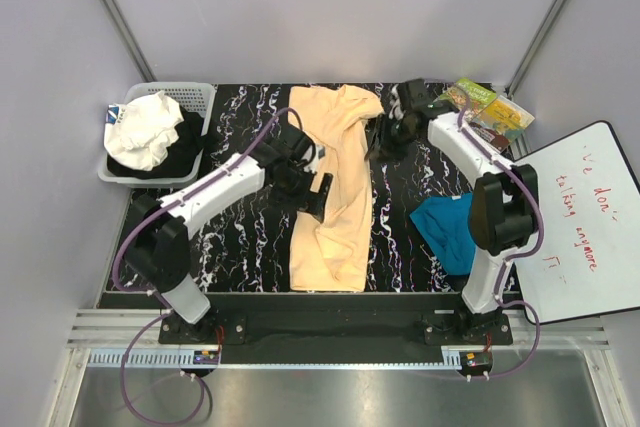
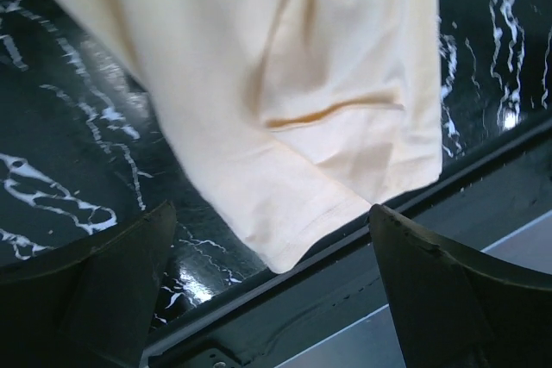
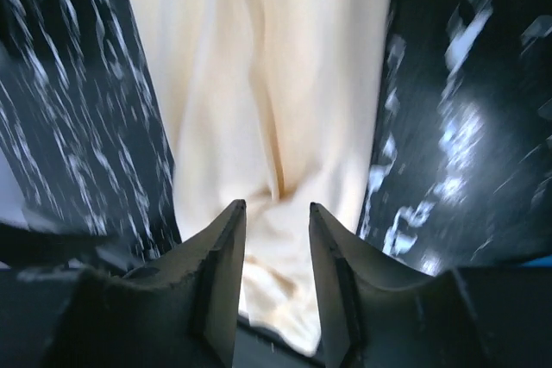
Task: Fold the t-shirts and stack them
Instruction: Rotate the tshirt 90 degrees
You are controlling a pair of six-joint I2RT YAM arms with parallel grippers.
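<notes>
Overhead, the peach t-shirt (image 1: 330, 227) lay stretched in a long, narrow strip down the middle of the table (image 1: 250, 247), collar end far from the arms and hem end near them. It seemed already folded lengthwise, which would explain its narrow shape. The left gripper (image 1: 318, 197) hung over the strip's left edge about halfway along, and the right gripper (image 1: 383, 139) sat just beside the right edge near the sleeve. With one on each side, the pair looked placed for a crosswise fold. The teal t-shirt (image 1: 450, 232) lay crumpled by the right arm's base, well apart from the peach one, probably waiting its turn. A basket (image 1: 185, 90) of white and dark cloth stood at the far left corner.

From the left wrist, the left gripper (image 2: 269, 239) was spread wide, its fingers (image 2: 103, 282) well apart and holding nothing. The peach t-shirt (image 2: 285, 84) showed its hem corner lying flat near the table's front edge.

From the right wrist, the picture was blurred. The right gripper (image 3: 276, 213) stood only narrowly parted, and the peach t-shirt (image 3: 259, 84) ran away below the gap. No cloth looked pinched between the tips, so I judged it free.
</notes>
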